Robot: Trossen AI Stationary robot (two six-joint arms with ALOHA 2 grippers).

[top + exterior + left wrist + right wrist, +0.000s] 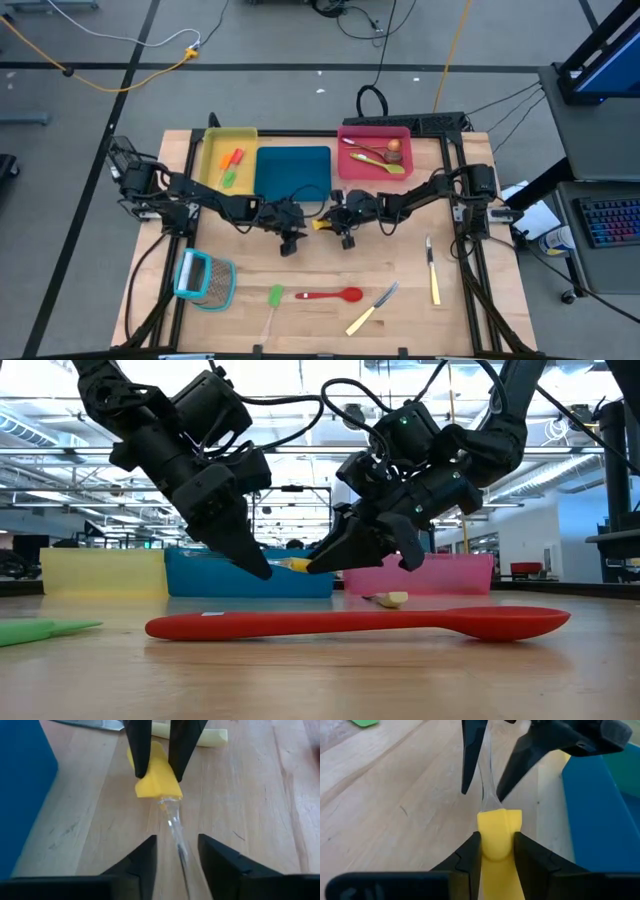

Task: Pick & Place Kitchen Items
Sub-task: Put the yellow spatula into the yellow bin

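A small spatula with a yellow head and a clear handle hangs at mid table, just in front of the blue tray. My right gripper is shut on the head. My left gripper faces it from the table's left. It is open, one finger on each side of the clear handle, with a gap showing on both sides. On the near part of the table lie a red spoon, a green spatula and two cream-handled knives. My right gripper pinches the spatula's yellow head between its two fingers, which lie on the head's two sides. The fingers come from the table's right, slanting down, and lie along the spatula. In the low view the head is clear of the table, and the clear handle points at my left gripper.
A yellow tray holding an orange and a green spatula, the blue tray and a red tray with spoons stand along the far edge. A light-blue-framed grater lies near left. A cream-handled knife lies in front of the spatula.
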